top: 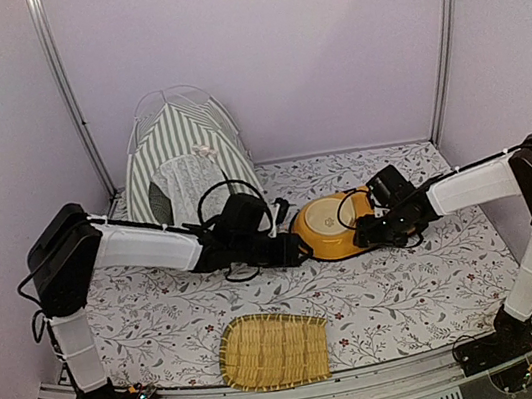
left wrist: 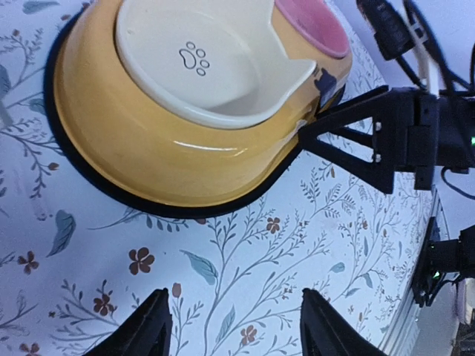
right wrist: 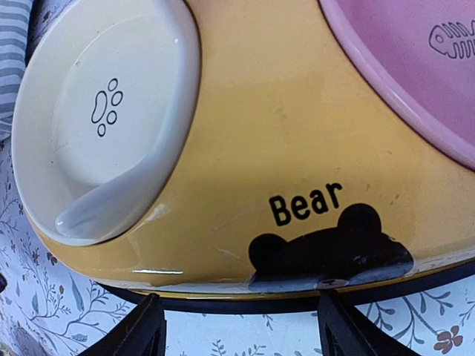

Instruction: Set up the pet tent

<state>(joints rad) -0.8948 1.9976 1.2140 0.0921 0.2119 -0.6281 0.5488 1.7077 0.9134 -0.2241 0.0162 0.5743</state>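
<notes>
The pet tent (top: 183,157) stands upright at the back left, grey-green and white striped, with its white lace door facing the front. A strip of its fabric shows in the right wrist view (right wrist: 11,67). My left gripper (top: 299,249) is open and empty over the cloth, just left of a yellow pet feeder (top: 336,224). In the left wrist view my left gripper (left wrist: 234,315) has the feeder (left wrist: 171,148) ahead of it. My right gripper (top: 366,233) is open at the feeder's front edge. In the right wrist view my right gripper (right wrist: 239,317) sits just short of the feeder's black base (right wrist: 282,148).
The feeder holds a white paw-print bowl (left wrist: 208,59) and a pink bowl (right wrist: 415,67). A woven bamboo tray (top: 273,350) lies at the front centre. The table has a floral cloth (top: 440,273). Walls close in at the back and both sides.
</notes>
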